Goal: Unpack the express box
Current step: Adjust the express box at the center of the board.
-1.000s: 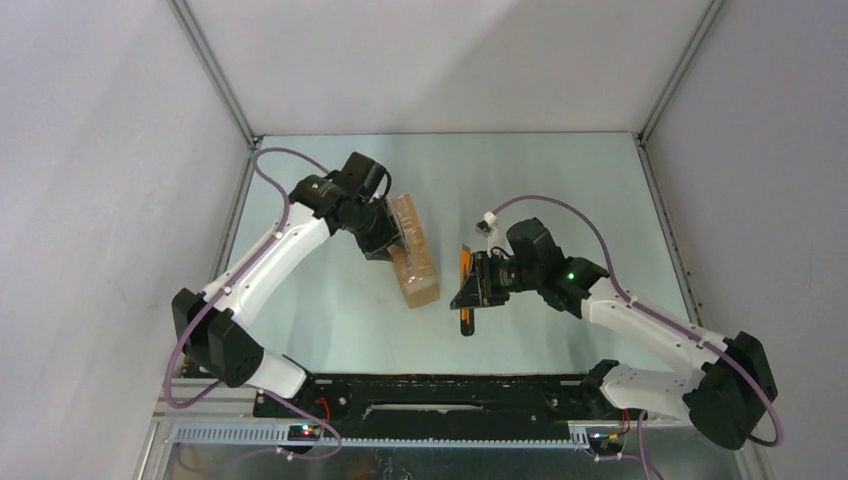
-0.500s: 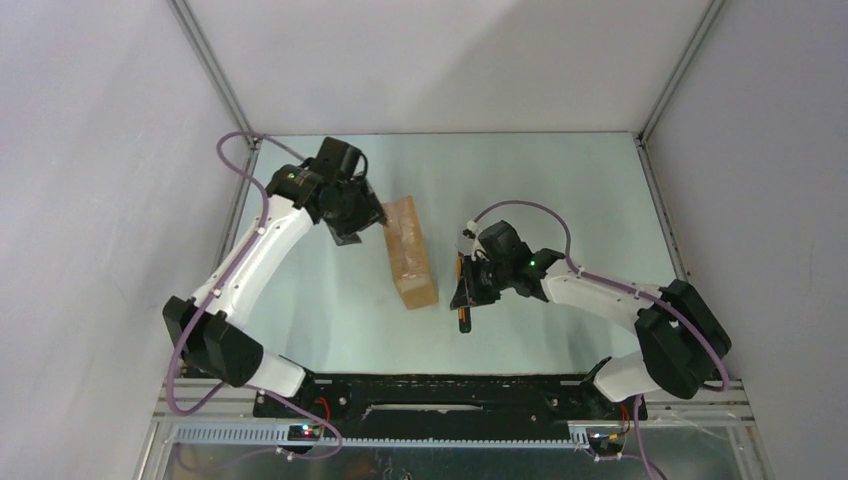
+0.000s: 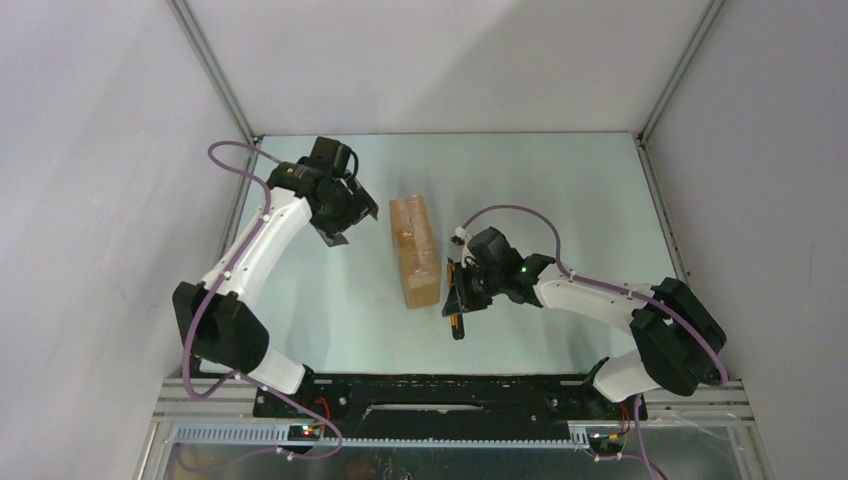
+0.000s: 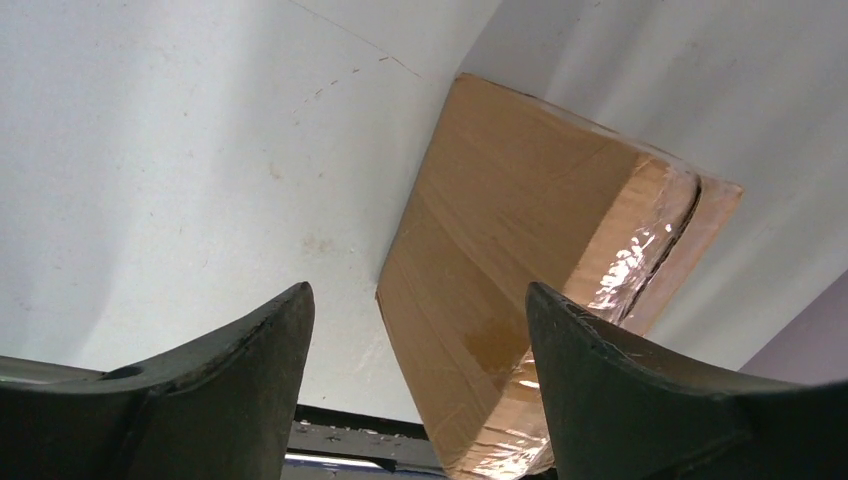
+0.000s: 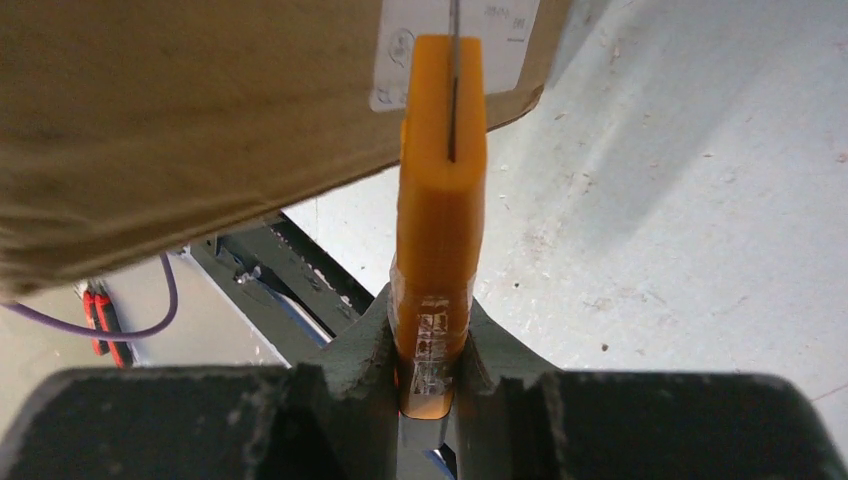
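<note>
We risk shoving the express box (image 4: 520,260), unheld ahead of our spread left pincer (image 4: 420,310), with the knife (image 5: 442,180) our right pincer (image 5: 430,345) pinches.

The express box (image 3: 413,250) is plain tan-brown cardboard, glossy where clear tape crosses it. One face carries a white label (image 5: 510,50) with fine dark print. The utility knife (image 5: 441,200) is bright orange with a thin dark slot down its middle. The left arm (image 3: 260,250) and right arm (image 3: 600,298) are white with black joints, each trailing purple cables (image 3: 230,160) — the right one shows a small green light (image 3: 523,269). The tabletop (image 3: 560,190) is pale mint-green, faintly scuffed, with a black rail (image 3: 430,390) along its near edge.
</note>
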`<state>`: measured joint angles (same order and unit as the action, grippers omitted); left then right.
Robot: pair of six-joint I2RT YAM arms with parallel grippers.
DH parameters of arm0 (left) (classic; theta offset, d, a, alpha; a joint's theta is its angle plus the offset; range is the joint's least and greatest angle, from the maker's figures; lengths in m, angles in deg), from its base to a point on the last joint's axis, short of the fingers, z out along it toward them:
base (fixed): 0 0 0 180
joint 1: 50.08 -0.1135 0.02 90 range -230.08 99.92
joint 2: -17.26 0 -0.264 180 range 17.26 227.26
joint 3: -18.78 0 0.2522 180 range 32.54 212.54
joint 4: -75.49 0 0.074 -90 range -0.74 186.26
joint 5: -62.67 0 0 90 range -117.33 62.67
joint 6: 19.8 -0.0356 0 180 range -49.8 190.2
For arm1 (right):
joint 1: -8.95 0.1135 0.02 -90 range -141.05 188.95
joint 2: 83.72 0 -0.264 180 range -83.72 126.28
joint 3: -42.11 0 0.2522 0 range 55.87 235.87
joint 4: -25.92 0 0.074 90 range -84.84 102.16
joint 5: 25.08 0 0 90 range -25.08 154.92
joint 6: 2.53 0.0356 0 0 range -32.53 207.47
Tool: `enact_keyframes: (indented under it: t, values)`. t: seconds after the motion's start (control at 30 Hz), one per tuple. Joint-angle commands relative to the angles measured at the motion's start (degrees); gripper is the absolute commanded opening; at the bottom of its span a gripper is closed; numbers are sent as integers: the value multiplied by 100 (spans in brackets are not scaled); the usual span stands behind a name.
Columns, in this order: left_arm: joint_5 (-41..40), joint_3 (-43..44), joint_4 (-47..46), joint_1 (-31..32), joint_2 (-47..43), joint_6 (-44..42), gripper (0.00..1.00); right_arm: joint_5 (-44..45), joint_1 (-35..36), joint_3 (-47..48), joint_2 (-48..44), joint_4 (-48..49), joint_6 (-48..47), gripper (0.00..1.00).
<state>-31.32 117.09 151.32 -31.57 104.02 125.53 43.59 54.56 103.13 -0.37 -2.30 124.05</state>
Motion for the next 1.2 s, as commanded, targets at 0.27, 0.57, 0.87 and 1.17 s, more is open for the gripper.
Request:
enact_keyframes:
  t: [0.27,0.57,0.87,1.17]
  values:
    - [-103,1228,-49,235,1556,359,75,284,758,255,303,700,464,0]
    - [1087,2768,111,1074,2660,-827,82,667,1062,1,-166,557,789,0]
    - [144,3621,745,1068,2387,-1375,87,1139,304,-558,-1797,-826,406,0]
    - [-1104,1659,1077,1344,36,-1144,85,1577,-1733,157,-1586,-826,-869,0]
